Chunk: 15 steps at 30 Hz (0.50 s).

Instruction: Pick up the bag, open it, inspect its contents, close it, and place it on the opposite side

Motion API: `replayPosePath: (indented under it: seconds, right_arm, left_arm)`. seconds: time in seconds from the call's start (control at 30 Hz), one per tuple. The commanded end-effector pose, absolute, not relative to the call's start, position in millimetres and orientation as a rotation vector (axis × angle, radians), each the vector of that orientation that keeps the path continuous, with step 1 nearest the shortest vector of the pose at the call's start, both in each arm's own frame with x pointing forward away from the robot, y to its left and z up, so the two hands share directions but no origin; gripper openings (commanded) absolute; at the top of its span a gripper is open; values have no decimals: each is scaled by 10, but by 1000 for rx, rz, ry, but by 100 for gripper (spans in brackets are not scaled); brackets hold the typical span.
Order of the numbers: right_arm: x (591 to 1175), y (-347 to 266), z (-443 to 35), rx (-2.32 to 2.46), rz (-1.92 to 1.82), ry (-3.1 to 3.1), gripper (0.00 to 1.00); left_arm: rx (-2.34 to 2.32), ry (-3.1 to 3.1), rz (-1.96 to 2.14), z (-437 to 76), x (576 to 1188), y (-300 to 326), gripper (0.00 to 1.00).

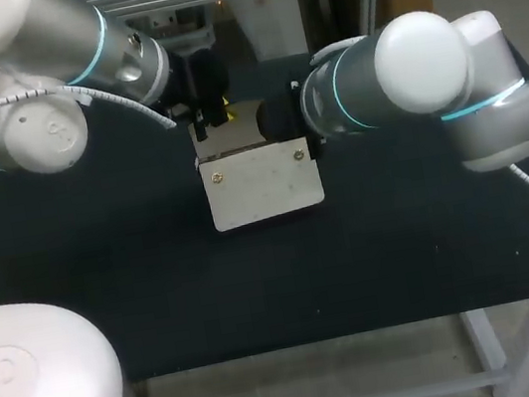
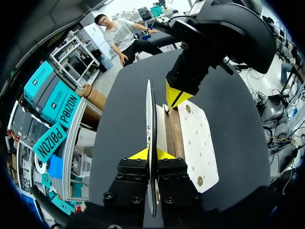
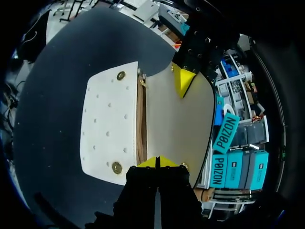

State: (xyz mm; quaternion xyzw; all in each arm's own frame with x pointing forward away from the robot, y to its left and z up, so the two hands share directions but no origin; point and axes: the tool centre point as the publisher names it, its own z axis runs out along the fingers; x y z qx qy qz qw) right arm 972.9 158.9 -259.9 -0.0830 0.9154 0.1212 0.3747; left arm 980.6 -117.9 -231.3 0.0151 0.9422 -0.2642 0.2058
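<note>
Two pincers, my left pincer [image 2: 151, 153] and right pincer [image 3: 158, 162], are on the bag [image 1: 262, 184], the left pinching its raised flap, the right at one end of its mouth; opening step, next probably spread it to inspect.

Seen from the head view it's dim over the table [image 1: 73, 259]. The black cloth swallows the overhead light, and the pale bag [image 1: 262, 184] at mid-frame is the one bright patch on it. The white shells of the left arm [image 1: 50, 51], upper left, and the right arm [image 1: 414, 64], upper right, catch soft glare along their tops. Deep shadow pools between them, just behind the bag. Both wrist views are brighter: the cloth shows grey and the bag is nearly washed out.
</note>
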Motion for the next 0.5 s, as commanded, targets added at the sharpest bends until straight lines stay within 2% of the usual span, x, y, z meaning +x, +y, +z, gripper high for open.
replayPosePath:
  seconds: [0.03,0.5]
  right_arm:
    - [9724,1618,-2621,-225,315,2338,0]
    - [9847,1759,-2817,-249,324,2386,0]
  left_arm:
    - [40,2635,-752,-2310,9831,-1192,0]
    - [27,2646,-793,-2313,9813,-1225,0]
